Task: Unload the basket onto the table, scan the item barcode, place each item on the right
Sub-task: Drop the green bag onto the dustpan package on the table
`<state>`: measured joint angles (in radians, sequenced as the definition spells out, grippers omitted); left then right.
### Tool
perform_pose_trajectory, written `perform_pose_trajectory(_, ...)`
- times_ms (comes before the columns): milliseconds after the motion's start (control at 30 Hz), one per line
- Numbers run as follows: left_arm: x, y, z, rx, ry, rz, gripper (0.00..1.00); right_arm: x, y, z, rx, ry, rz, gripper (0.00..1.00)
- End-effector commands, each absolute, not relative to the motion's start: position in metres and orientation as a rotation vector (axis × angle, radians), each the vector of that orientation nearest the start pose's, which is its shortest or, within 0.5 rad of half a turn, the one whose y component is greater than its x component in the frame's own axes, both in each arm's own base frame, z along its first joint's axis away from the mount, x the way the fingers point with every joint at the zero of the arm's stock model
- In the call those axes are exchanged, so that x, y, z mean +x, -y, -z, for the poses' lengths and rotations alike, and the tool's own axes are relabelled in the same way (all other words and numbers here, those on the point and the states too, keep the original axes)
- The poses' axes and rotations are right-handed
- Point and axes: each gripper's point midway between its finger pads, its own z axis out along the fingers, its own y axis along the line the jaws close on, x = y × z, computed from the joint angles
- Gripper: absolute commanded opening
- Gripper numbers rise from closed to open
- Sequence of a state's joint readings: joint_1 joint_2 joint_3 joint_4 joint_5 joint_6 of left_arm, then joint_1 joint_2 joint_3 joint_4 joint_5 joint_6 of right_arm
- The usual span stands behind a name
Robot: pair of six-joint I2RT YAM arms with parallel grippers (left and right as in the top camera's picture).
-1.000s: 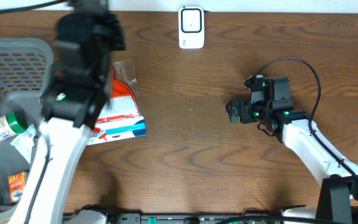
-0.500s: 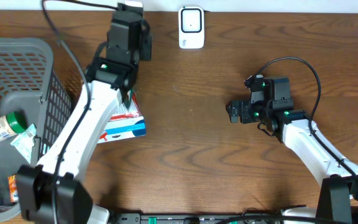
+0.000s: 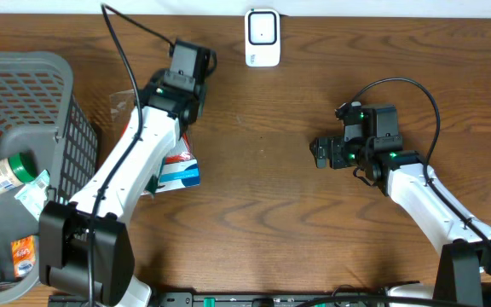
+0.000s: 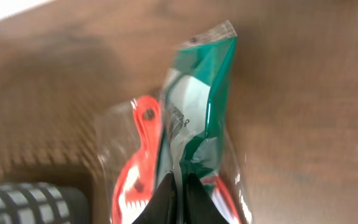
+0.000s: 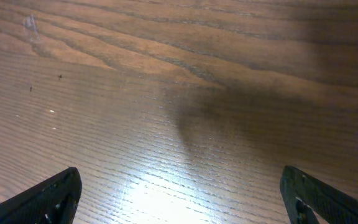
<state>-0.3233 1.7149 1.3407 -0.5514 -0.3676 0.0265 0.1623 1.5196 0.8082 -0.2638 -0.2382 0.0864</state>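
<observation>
While the left gripper [image 4: 179, 190] is clenched, its 2 dark fingers [image 4: 197, 204] pinch the lower end of a green-and-white packet [image 4: 197, 106] in clear wrap. The packet stands up the middle of the left wrist frame. Behind it, a clear-bagged package [image 4: 140, 155] with an orange toothed piece lies on the wooden table [image 3: 262, 196]. Whether the 2 touch cannot be told.

In the overhead frame the held packet is hidden under the left arm [image 3: 135, 170], which runs from the lower left up toward the top centre. The package shows red, white and blue from beneath that arm, left of centre. A white scanner [image 3: 262, 37] sits at the top centre of the frame, near the arm's wrist but apart from it.

The right gripper [image 3: 320, 153], right of centre, is spread fully wide and holds nothing, with only bare wood under it.

At the left edge of the frame, a grey mesh basket [image 3: 24, 64] holds a bottle with a green cap [image 3: 2, 175], a green-and-white sachet [image 3: 32, 194] and an orange pouch [image 3: 22, 254].
</observation>
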Motion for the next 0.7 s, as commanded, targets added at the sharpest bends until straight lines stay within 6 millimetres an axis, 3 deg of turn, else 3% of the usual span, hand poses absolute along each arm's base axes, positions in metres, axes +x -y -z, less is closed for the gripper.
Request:
perform_pose_trajectory(0, 0.426, 0.100, -0.126, 0.329, -2.493, -0.258, 0.07, 0.353, -0.102, -0.060, -0.219, -2.550, -0.396, 0.99)
perform_pose_trajectory(267, 0.384, 0.123, -0.059, 0.329, -2.561, -0.199, 0.08, 0.353, -0.102, -0.060, -0.219, -2.548, -0.397, 0.99)
perform_pose_trajectory(433, 0.373, 0.133, -0.044, 0.316, -2.563, -0.170, 0.08, 0.354, -0.103, -0.060, -0.220, -2.545, -0.397, 0.99)
perform_pose_trajectory(500, 0.376, 0.135, -0.045, 0.311, -2.545, -0.160, 0.23, 0.354, -0.102, -0.060, -0.219, -2.545, -0.397, 0.99)
perform_pose_trajectory(667, 0.388, 0.141, -0.054, 0.290, -2.486, -0.130, 0.45, 0.354, -0.103, -0.060, -0.219, -2.545, -0.397, 0.99)
